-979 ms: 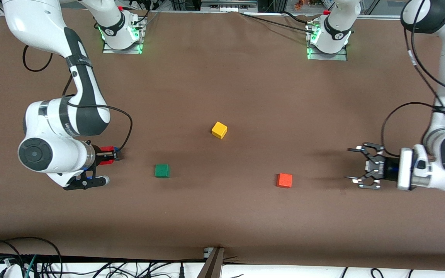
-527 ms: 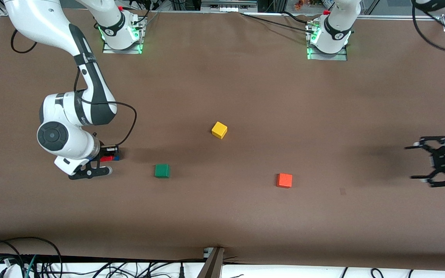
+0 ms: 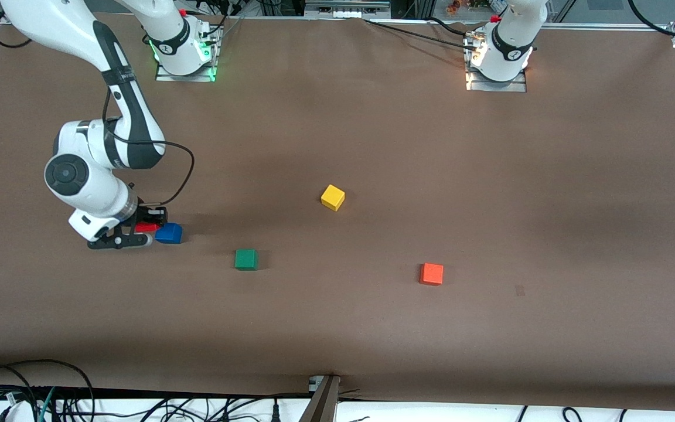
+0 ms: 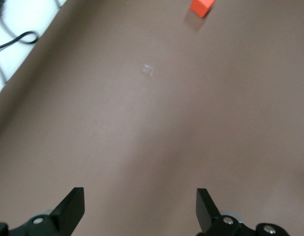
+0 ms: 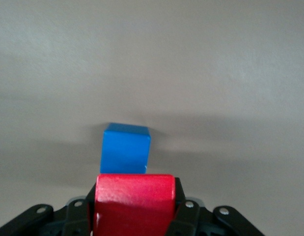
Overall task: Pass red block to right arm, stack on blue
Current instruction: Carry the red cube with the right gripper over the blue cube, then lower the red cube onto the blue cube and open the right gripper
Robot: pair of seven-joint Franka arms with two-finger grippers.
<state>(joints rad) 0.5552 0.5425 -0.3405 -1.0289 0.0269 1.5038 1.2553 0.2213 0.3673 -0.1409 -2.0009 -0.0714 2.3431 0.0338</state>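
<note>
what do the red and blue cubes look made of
Small red cube, held in the right hand: probably painted wood or plastic; a soft sheen and rounded edges show. Small blue cube on the table: a similar flat, even coat, matte; the material is uncertain.

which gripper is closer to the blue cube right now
Right. The right gripper, shut on the red block, sits right beside the blue cube. The left gripper is open over bare table at the left arm's end, with only a sliver showing in the front view.
</note>
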